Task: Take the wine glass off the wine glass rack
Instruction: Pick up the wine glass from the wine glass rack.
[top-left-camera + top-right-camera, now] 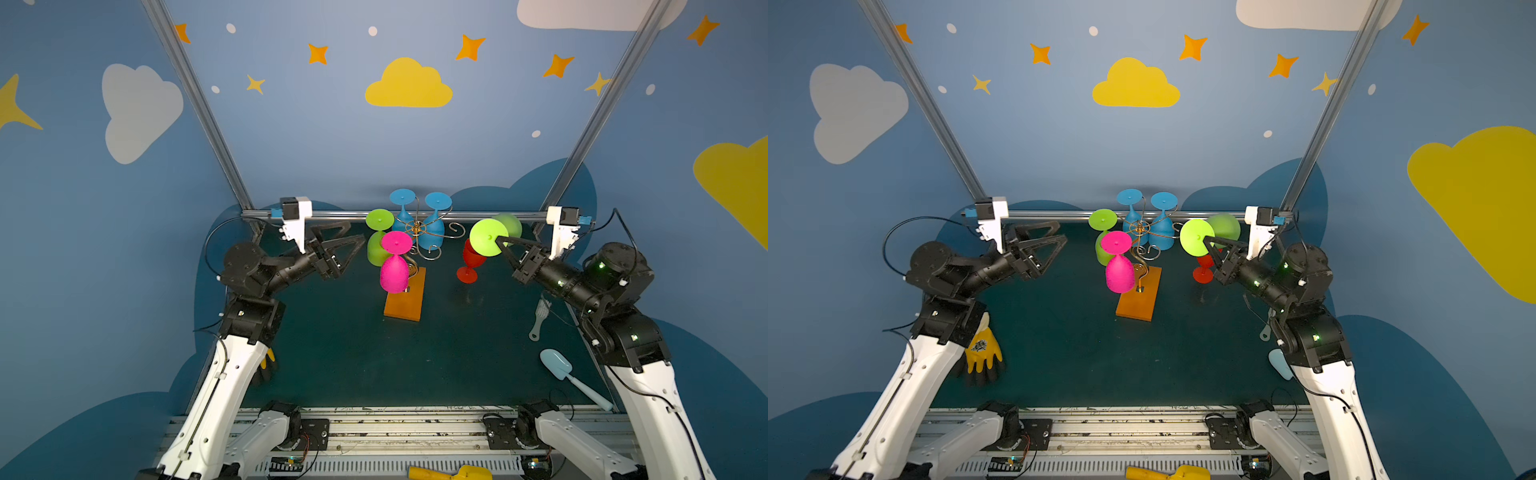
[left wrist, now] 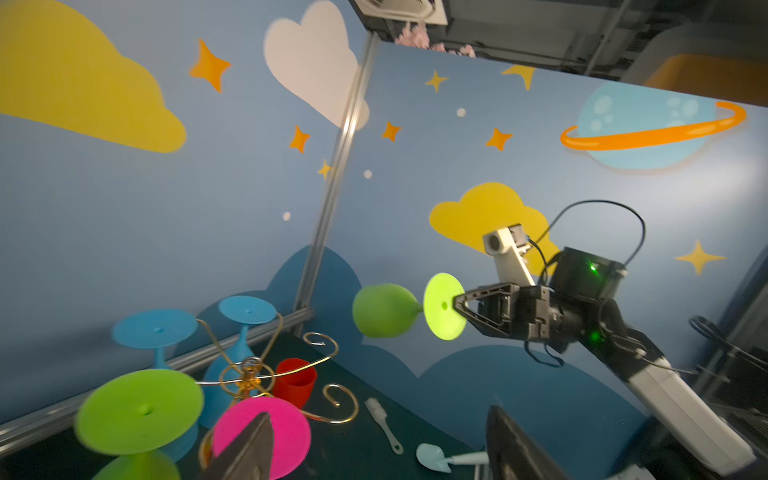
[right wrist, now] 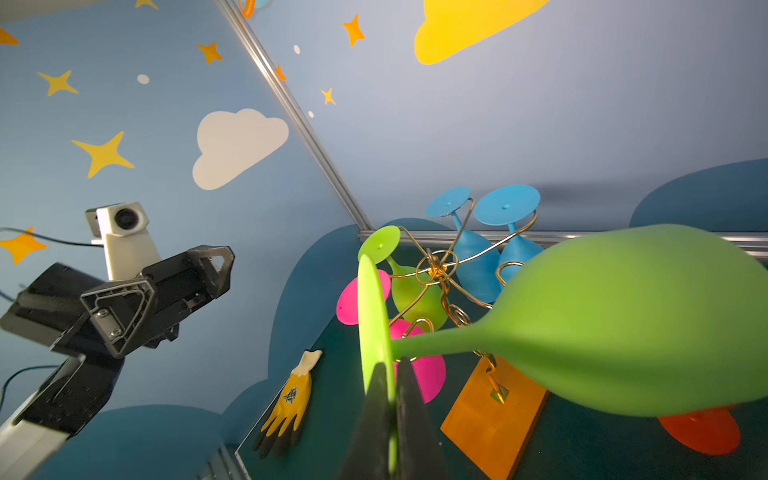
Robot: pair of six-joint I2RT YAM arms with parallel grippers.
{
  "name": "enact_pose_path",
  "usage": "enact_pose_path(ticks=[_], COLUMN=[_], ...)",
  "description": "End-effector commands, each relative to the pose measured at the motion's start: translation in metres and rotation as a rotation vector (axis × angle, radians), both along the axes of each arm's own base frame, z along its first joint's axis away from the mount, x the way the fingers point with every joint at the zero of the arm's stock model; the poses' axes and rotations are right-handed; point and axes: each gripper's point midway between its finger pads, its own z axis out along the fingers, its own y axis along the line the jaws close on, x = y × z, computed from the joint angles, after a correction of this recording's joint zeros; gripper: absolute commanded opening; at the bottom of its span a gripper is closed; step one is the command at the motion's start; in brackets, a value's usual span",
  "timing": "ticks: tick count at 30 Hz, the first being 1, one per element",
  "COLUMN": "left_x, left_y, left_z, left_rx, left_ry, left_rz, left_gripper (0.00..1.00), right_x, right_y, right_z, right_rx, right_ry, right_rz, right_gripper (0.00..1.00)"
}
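Note:
The wine glass rack point(image 1: 405, 303), gold wire on an orange-brown base, stands mid-table in both top views. A pink glass point(image 1: 394, 274), a green glass point(image 1: 376, 249) and two blue glasses point(image 1: 432, 237) hang upside down from its arms. My right gripper point(image 1: 498, 241) is shut on the round foot of a second green wine glass point(image 3: 623, 324). It holds that glass sideways in the air, right of the rack and clear of the wire arms. My left gripper point(image 1: 355, 232) is open and empty, left of the rack, near the pink glass point(image 2: 266, 436).
A red glass point(image 1: 471, 257) stands on the table under the held one. A white brush point(image 1: 540, 316) and a pale blue scoop point(image 1: 557, 365) lie at the right, and a yellow glove point(image 1: 982, 349) lies at the left. A metal rail point(image 1: 332, 215) runs along the back.

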Motion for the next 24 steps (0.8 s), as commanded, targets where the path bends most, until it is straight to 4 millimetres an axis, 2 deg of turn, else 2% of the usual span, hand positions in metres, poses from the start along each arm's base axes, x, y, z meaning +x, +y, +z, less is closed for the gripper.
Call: enact_pose_path(ticks=[1, 7, 12, 24], left_x=[-0.008, 0.002, 0.003, 0.014], left_y=[-0.025, -0.057, -0.082, -0.112], left_z=[0.001, -0.001, -0.004, -0.002], left_rx=[0.039, 0.032, 0.053, 0.049], left_ry=[-0.021, 0.023, 0.020, 0.014], left_rz=[-0.112, -0.235, -0.300, -0.363], left_gripper=[0.78, 0.75, 0.75, 0.71], right_x=[-0.016, -0.022, -0.020, -0.021], right_y=[0.011, 0.029, 0.045, 0.080], right_z=[0.030, 0.039, 0.042, 0.044], right_rx=[-0.017, -0.015, -0.008, -0.022], right_ry=[-0.137, -0.171, -0.179, -0.191], right_rz=[0.078, 0.161, 0.215, 0.311], right_gripper=[0.00, 0.00, 0.00, 0.00])
